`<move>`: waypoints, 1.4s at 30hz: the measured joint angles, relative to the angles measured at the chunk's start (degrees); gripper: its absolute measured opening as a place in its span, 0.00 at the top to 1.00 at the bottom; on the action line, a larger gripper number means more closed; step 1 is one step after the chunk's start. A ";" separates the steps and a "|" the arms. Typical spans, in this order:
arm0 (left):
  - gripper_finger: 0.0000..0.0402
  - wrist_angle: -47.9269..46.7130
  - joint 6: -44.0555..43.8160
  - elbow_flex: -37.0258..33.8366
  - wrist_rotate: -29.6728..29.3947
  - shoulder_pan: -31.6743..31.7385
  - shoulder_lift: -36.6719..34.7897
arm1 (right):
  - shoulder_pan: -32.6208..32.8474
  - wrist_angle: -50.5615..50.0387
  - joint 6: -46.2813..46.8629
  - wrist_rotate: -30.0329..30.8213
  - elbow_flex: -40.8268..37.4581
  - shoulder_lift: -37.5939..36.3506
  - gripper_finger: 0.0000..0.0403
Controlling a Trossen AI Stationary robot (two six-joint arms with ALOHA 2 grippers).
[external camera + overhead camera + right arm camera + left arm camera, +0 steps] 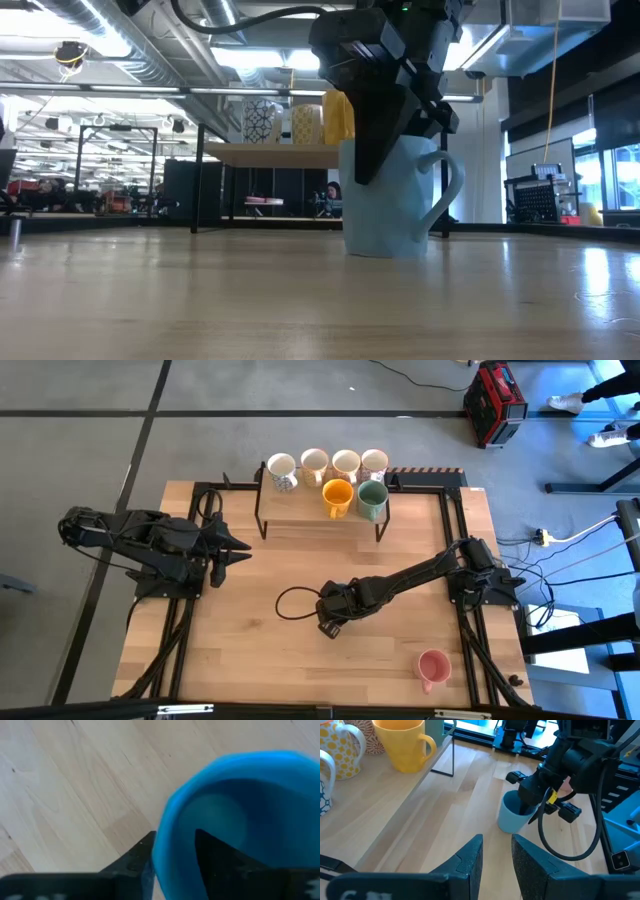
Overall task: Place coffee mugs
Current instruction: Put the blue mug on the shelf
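A light blue mug [390, 215] stands upright on its base at the middle of the table [250, 650]. My right gripper [170, 855] comes down on it from above, open: one finger is inside the cup and one outside its wall. On the far rack [320, 520] stand several white mugs [314, 462], an orange mug [337, 495] and a green mug [372, 500]. A pink mug [432, 668] sits upright near the table's front right. My left gripper [238, 550] hovers open at the left, holding nothing. My right gripper straddles the light blue mug's rim wall [162, 835], fingers pointing steeply down. The inner finger [215, 855] stands apart from the wall. The outer finger [135, 857] lies close against it, but I cannot tell whether it touches. The mug rests on the table.
A black cable loop [295, 603] sticks out above the wood just left of the right gripper. Black frame rails run along the table's left and right sides. A red case [495, 400] stands on the floor beyond the table. Bare wood stretches between the rack and the blue mug.
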 joint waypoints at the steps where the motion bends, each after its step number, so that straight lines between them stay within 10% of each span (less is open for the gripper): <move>1: 0.76 0.00 0.00 0.00 0.00 0.00 0.02 | 0.00 -0.03 0.01 -0.01 0.04 -0.03 0.68; 23: 0.76 -0.10 -0.02 0.00 1.63 0.02 0.03 | 4.85 -14.01 -0.66 6.75 9.12 -8.89 0.61; 32: 0.76 -0.26 -0.06 0.00 2.99 0.02 0.52 | 12.34 -10.31 6.59 13.31 -3.74 -17.50 0.61; 42: 0.76 -0.11 0.02 0.00 2.14 0.02 0.46 | 16.39 18.19 5.80 19.63 -25.56 -18.99 0.61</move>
